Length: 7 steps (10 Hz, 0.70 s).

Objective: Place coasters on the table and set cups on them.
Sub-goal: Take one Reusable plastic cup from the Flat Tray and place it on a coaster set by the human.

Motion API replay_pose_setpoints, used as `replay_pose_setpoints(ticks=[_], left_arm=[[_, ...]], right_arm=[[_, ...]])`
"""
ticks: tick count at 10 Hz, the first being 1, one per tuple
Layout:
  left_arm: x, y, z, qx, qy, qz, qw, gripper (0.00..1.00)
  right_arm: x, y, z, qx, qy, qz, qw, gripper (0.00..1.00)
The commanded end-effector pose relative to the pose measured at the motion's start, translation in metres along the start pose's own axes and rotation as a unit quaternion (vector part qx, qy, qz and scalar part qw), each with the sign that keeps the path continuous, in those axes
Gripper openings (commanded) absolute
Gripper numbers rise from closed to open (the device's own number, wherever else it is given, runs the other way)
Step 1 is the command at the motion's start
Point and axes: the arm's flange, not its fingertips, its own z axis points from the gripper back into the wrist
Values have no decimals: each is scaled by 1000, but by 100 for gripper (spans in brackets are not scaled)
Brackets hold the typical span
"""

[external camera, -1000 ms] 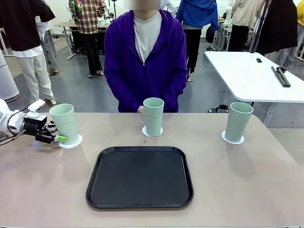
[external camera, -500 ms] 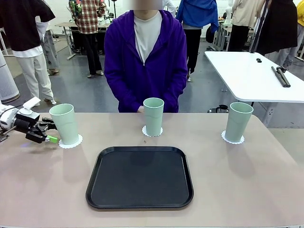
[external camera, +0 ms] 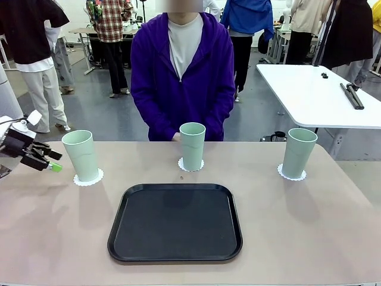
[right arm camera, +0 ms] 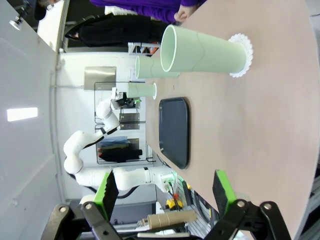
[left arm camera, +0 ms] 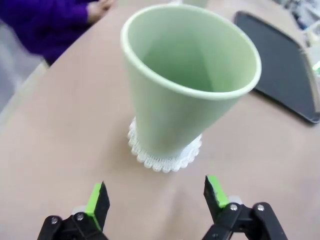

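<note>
Front view: 3 mint cups (external camera: 81, 155) stand upright, each on a lacy coaster (external camera: 88, 177), spread across the table (external camera: 297, 226). Left gripper (external camera: 49, 161) and right gripper (right arm camera: 165, 192) wide open, holding nothing. Cups look light, stiff, tippy; best gripped mid-wall.

3 cups (external camera: 192, 146) stand on 3 coasters (external camera: 190, 165) along the worktop's (external camera: 309, 226) far edge: left, middle, right. A tray (external camera: 175, 221) lies before the middle cup.
</note>
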Motion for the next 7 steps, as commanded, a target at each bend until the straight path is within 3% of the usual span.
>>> replay_pose_setpoints(ticks=[1,4,7], left_arm=[[22,-36,12,15,113,30,993,100],[61,-71,43,26,184,30,982,100],[102,-98,71,15,193,31,981,100]], right_arm=[[0,1,0,-3,-2,1,1000,100],[0,1,0,-3,-2,1,1000,100],[0,1,0,-3,-2,1,1000,100]])
